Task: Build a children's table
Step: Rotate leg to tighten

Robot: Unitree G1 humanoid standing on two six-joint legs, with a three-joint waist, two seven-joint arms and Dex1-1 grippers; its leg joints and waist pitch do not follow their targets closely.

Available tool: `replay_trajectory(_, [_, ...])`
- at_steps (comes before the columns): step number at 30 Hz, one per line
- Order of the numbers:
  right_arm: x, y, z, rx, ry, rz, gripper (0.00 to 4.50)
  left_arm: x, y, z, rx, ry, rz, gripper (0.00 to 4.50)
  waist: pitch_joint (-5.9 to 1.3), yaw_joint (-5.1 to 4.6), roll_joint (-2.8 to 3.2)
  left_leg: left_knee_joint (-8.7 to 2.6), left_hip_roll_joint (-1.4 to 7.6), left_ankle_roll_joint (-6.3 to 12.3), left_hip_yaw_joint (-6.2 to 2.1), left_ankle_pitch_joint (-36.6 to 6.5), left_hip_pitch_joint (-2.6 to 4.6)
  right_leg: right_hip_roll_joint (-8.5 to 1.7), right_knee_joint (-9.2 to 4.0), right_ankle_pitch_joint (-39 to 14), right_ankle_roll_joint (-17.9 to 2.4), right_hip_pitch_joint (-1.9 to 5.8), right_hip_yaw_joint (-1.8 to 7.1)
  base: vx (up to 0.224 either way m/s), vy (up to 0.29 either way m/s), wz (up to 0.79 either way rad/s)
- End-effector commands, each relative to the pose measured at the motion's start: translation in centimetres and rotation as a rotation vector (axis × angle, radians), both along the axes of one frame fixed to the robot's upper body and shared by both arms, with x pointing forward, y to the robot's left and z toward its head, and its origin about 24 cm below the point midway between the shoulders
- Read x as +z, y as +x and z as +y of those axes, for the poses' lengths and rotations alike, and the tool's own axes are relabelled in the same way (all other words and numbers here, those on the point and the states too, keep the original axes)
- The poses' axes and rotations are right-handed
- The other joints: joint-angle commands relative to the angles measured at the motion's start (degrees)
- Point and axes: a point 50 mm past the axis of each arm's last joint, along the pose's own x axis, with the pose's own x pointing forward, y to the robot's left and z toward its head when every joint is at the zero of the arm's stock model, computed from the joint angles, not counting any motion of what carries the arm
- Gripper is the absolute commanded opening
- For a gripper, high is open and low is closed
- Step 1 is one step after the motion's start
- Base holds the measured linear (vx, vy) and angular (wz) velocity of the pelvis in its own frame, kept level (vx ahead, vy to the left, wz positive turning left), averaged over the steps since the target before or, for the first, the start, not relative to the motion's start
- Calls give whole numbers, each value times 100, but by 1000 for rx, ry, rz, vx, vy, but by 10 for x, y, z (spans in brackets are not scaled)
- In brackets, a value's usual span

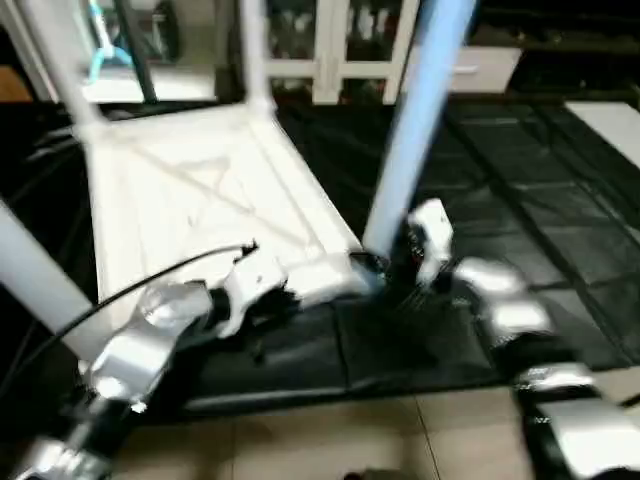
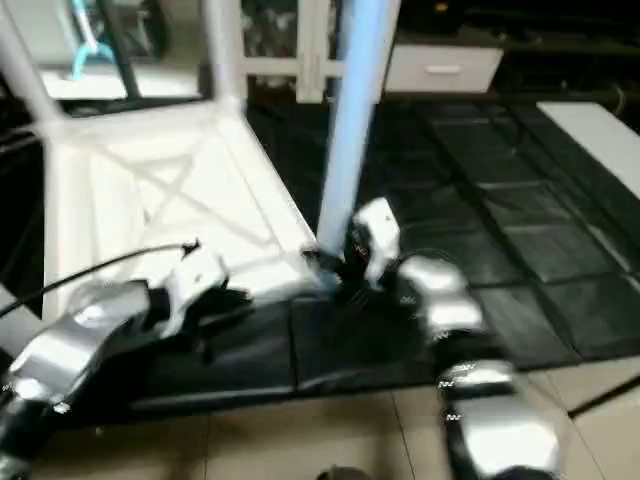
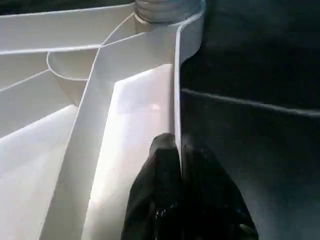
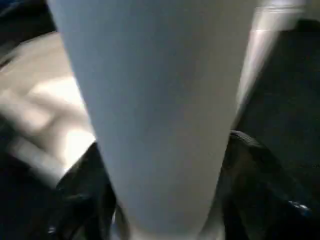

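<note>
Now the white table top (image 1: 200, 190) lies upside down on a black mat (image 1: 500, 200), with its ribbed underside facing up. Several legs already stand upright in its corner sockets. The leg (image 1: 415, 120) at the near right corner rises straight from its socket, and the right gripper (image 1: 405, 262) is at the foot of this leg. In the right wrist view its two black fingers (image 4: 250, 170) stand on both sides of the leg, one on each side and very close to it, but I cannot tell if they press on the leg or stand a little off it.

The left gripper (image 3: 177, 150) is at the near edge of the top, to the left of that corner. Its fingers are pressed together on the thin upright rim (image 3: 176, 90) of the top, one finger inside the rim and one outside. Behind the table stands a white cabinet (image 1: 340, 45) with glass doors.
</note>
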Motion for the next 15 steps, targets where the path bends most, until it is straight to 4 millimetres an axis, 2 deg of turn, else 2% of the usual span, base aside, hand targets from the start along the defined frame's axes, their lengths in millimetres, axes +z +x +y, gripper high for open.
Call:
replay_trajectory(1, [6,-2,-22,9,-40,-18,350,-8,-8,4,-43,13,52,0,-418,-9,98,-332,27,693,91,-674,48,-273,-304,91,-1795,418,182,0,0,0])
replay_trajectory(7, [12,-4,-29,53,11,-20,350,-7,-5,7,-47,11,37,0,-404,10,74,-334,15,528,92,-903,44,-278,-340,-360,-1700,422,195,0,0,0])
replay_trajectory(8, [12,-4,-29,65,15,-11,324,-7,-5,6,-50,9,32,0,-407,12,70,-331,15,510,92,-920,46,-274,-345,-415,-1681,419,197,0,0,0])
replay_trajectory(11, [10,-6,-24,92,43,10,310,-6,-6,3,-65,0,35,0,-415,12,75,-327,17,518,85,-821,40,-269,-329,-355,-1688,419,193,0,0,0])
replay_trajectory(13, [9,-7,-22,110,56,23,281,-6,-6,2,-70,-2,36,0,-418,15,76,-325,20,525,84,-797,40,-272,-323,-316,-1700,420,191,0,0,0])
replay_trajectory(15, [6,-10,-18,136,68,41,272,-6,-6,2,-72,-3,36,0,-426,27,68,-316,18,586,87,-691,39,-269,-304,-130,-1731,427,193,0,0,0])
